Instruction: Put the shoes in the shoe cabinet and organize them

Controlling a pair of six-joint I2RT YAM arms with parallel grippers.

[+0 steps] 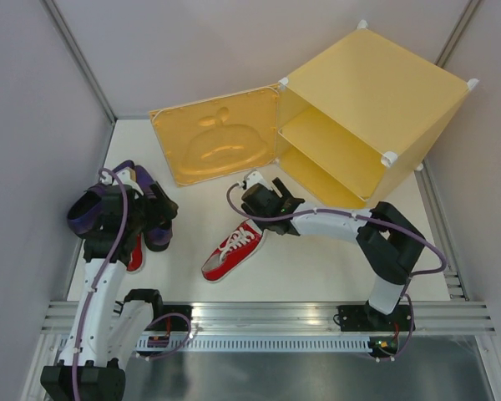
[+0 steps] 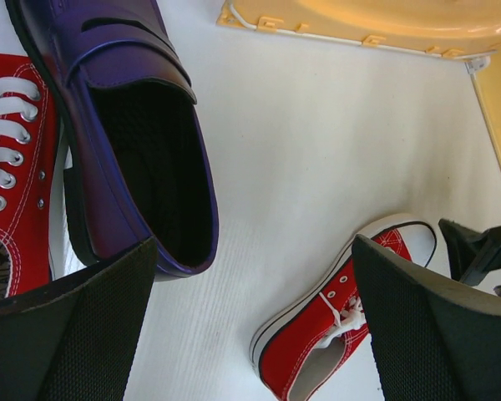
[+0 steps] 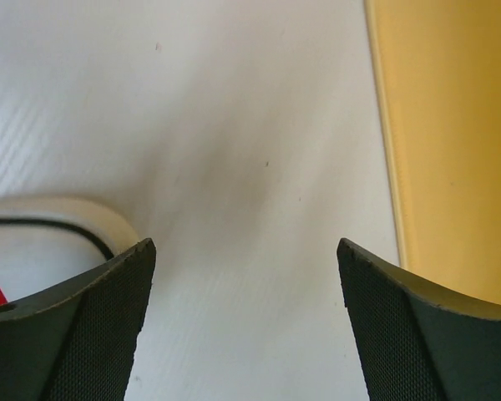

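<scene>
Left tool (image 2: 250,251) is hovering open over the dark purple slip-on loafers (image 2: 142,125), gripping nothing. Right tool (image 3: 246,246) is also open, moving just past the toe of the small red canvas sneaker (image 1: 234,249) on the white counter (image 1: 317,259). You're lining up a pick, I'd say; next you're needing to drop and close. Yellow-orange plastic shoe cabinet (image 1: 376,92) is standing open, no shoes in. Only the top view is showing its shelf (image 1: 326,134).
</scene>
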